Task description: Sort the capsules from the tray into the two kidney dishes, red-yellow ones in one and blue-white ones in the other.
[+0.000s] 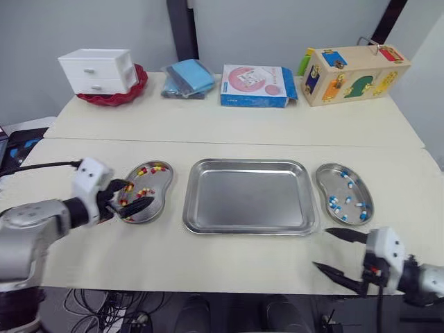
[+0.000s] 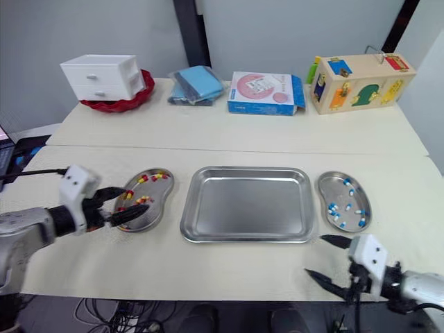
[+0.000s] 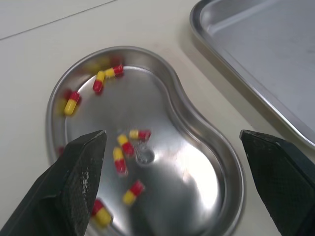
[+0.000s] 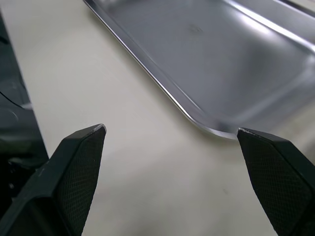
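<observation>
Two kidney dishes (image 2: 158, 211) are flanking one tray (image 1: 246, 198); the left dish (image 3: 197, 187) is holding about eight red-yellow capsules (image 3: 124, 145), the right dish (image 1: 329, 182) about eight blue-white capsules (image 1: 349, 183). Behind are standing one drawer unit (image 1: 97, 71), one basket (image 1: 135, 88), one pouch (image 1: 189, 76), one carton (image 1: 255, 84), one toy box (image 1: 354, 75).

- Head stereo pair sat up high, looking forward and down over the whole table (image 1: 229, 125), so both eyes caught basically the same scene, slightly offset.
- Left wrist cam rode behind the left gripper (image 3: 172, 135), really close in, with the red-yellow dish (image 3: 197, 187) between and just beyond its spread jaws and a tray (image 3: 256, 49) corner off past one finger.
- Right wrist cam looked along the right gripper (image 4: 171, 129), low over the tabletop, tray edge just ahead of its jaws.
- The tray turned up in every view.
</observation>
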`<action>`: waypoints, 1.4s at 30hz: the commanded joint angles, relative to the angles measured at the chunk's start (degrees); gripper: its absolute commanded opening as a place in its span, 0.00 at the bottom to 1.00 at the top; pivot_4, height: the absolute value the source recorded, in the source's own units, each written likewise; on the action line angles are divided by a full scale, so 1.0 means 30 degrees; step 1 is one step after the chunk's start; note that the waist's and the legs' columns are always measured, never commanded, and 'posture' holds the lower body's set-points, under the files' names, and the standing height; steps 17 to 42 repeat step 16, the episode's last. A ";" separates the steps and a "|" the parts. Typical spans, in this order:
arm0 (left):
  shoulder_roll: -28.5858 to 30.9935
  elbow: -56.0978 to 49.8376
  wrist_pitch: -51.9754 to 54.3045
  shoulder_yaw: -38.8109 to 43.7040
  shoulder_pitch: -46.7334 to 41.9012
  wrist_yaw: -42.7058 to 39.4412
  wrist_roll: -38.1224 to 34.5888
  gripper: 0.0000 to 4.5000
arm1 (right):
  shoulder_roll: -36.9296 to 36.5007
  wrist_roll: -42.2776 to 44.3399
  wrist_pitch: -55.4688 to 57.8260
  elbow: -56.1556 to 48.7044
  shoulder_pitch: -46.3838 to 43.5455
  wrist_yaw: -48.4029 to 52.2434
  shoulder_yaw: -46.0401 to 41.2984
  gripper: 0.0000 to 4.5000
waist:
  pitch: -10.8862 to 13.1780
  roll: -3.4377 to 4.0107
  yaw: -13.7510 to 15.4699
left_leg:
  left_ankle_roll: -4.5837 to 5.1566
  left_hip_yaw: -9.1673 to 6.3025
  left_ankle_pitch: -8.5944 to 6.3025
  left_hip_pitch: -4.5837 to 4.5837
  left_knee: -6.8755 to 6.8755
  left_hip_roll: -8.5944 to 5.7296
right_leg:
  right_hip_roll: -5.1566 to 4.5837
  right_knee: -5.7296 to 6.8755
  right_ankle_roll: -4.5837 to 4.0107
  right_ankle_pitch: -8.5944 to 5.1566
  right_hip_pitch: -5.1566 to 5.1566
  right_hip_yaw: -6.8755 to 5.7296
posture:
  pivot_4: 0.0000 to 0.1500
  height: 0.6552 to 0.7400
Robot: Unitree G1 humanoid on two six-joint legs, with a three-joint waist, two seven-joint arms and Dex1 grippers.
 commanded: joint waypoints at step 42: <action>0.3118 0.5553 -0.5170 0.4154 0.5412 -0.2944 0.1608 0.99 | -0.4198 -0.1899 -0.1131 1.0175 -0.3530 0.3968 -0.3189 1.00 | 0.0049 -0.0053 -0.0024 | 0.0001 0.0060 -0.0006 0.0040 -0.0026 0.0000 | -0.0005 -0.0022 -0.0004 -0.0006 -0.0001 0.0040 | 1.00 1.00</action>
